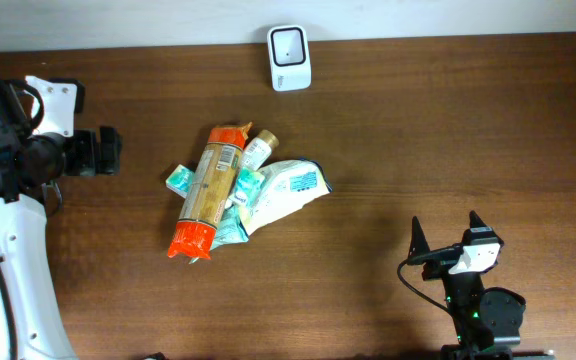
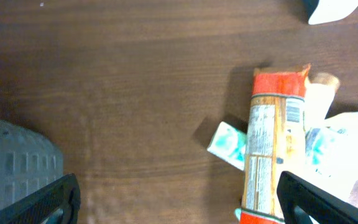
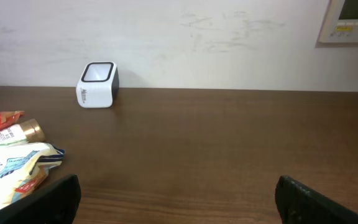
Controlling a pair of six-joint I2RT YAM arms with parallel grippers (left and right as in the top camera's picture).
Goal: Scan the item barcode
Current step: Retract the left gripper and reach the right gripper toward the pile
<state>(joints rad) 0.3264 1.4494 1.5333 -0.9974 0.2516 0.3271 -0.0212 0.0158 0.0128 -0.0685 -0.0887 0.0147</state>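
Overhead: dk wood table [image 1: 448,130], white wall [image 1: 448,15] + scanner [image 1: 289,57] at far edge.

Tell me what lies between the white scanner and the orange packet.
Nothing: the overhead view shows only bare brown table between the white scanner and the top end of the orange packet.

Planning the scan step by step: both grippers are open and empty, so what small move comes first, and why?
Probably move the left gripper toward the orange packet: it lies topmost on the pile, close to that open, empty gripper, with a barcode facing up. The scanner stands beyond it.
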